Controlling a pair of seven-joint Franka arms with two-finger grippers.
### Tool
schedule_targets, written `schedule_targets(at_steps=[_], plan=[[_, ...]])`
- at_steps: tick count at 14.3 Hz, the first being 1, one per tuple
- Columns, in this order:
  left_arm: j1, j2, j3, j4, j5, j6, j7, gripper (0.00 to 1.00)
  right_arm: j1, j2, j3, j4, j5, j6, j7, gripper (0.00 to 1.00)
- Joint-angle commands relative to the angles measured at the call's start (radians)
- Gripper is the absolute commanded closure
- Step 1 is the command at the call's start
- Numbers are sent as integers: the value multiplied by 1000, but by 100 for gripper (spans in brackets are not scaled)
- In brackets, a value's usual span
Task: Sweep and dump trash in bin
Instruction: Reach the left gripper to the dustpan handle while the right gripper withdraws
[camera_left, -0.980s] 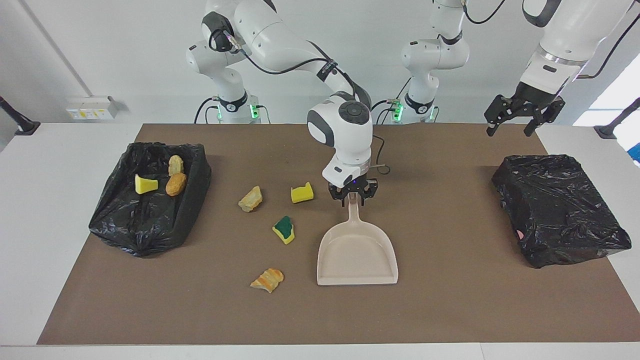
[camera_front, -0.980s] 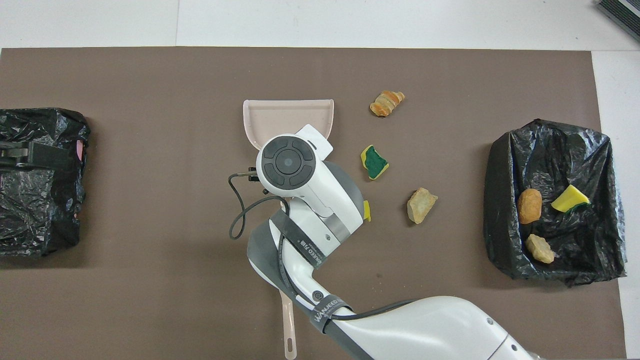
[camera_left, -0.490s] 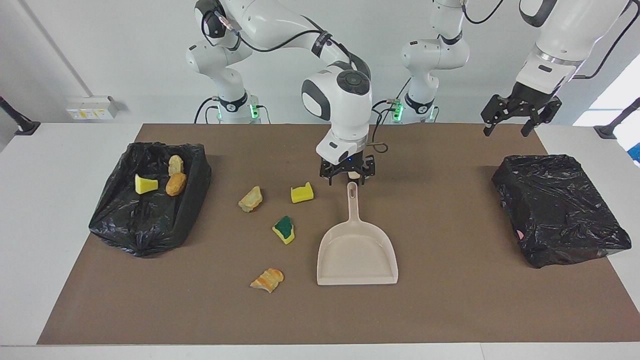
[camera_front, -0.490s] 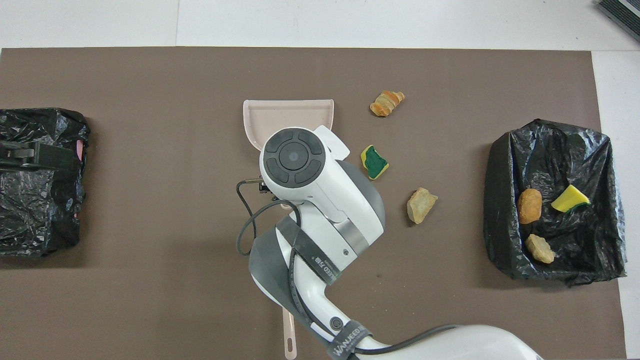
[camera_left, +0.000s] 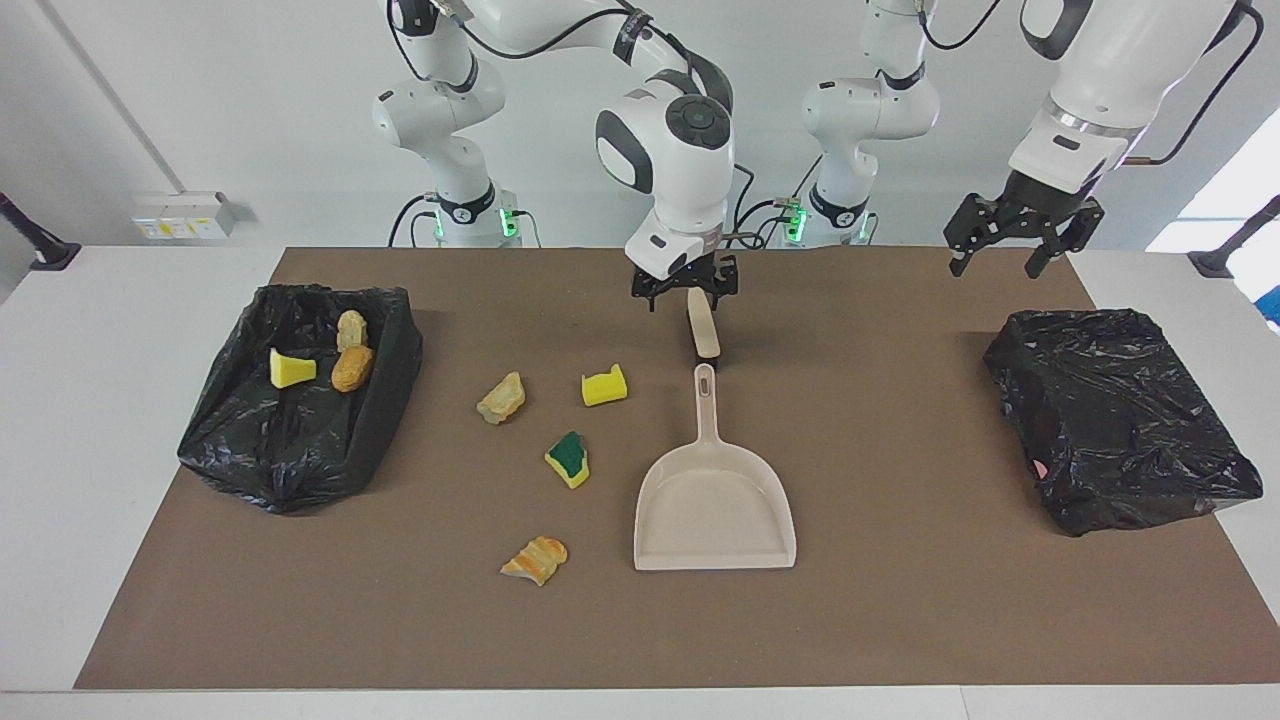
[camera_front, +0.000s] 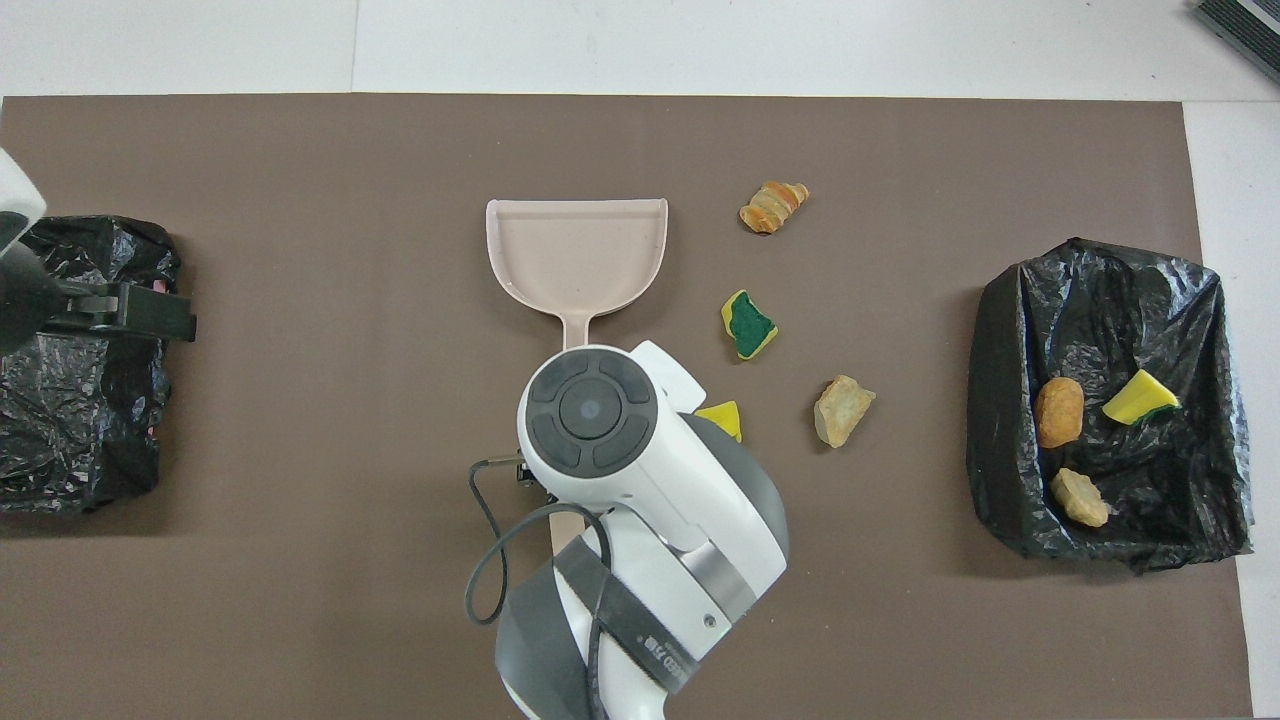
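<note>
Counting scraps: seven in all, four loose on the brown mat (camera_left: 900, 600) and three in a bin.
Other counts: one dustpan (camera_left: 715, 510), one brush (camera_left: 704, 328), two bins lined with black bags, two claws.
Loose scraps: a yellow sponge bit (camera_left: 604, 386), a tan chunk (camera_left: 501, 398), a yellow-and-green sponge (camera_left: 568, 459) and an orange-striped chunk (camera_left: 534, 559), all beside the dustpan toward the right arm's end of the table.
Right claw (camera_left: 685, 291): open and empty above the brush, which lies on the mat by the tip of the dustpan's handle; the yellow sponge bit is the closest scrap to it, and no scrap touches it.
Left claw (camera_left: 993, 268): fingers spread, holding nothing, waiting in the air by the left arm's end, well apart from every scrap.
Open bin (camera_left: 390, 400): at the right arm's end, holding a yellow sponge wedge (camera_left: 291, 369), a tan chunk (camera_left: 351, 328) and an orange-brown chunk (camera_left: 352, 369).
Second bin (camera_left: 1115, 415): at the left arm's end; the black bag covers its top, so I cannot tell its contents.
</note>
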Motion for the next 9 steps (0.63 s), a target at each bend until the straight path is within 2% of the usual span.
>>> schedule_targets(at_steps=[1, 5, 9], plan=[[-71, 34, 11, -23, -5, 60, -62, 0, 28, -125, -1, -217, 67, 133, 28, 0], [-170, 91, 11, -19, -6, 174, -200, 0, 85, -252, -1, -453, 73, 281, 65, 0], [-279, 190, 11, 4, 6, 249, -363, 0, 152, -291, -1, -486, 73, 281, 132, 0]])
